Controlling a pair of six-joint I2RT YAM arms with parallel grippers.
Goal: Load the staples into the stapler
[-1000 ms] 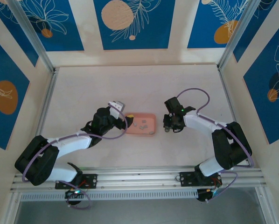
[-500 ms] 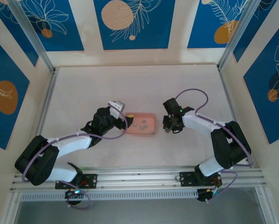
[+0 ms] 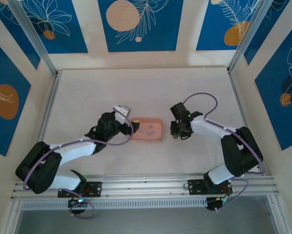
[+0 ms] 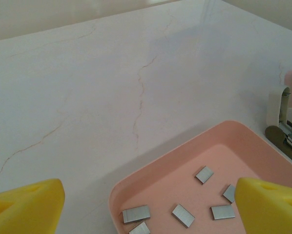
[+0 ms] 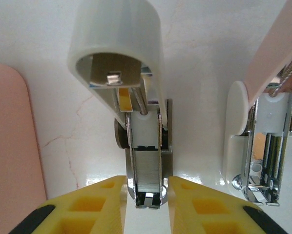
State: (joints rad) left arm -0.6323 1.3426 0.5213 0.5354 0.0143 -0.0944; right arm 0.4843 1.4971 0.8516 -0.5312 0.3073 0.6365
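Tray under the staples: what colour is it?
The tray is plain pale pink, seen best in the left wrist view.

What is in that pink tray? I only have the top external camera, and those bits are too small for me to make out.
Observer: The left wrist view shows grey staple strips, six of them, lying flat on the floor of the pink tray.
Operator: Is the stapler open?
Observer: Yes. In the right wrist view the white stapler is hinged open and its metal magazine is exposed.
Operator: Where is the right gripper on it?
Observer: The right gripper is at the front end of the magazine, with one of its yellow fingers on each side. I cannot tell whether they press it.
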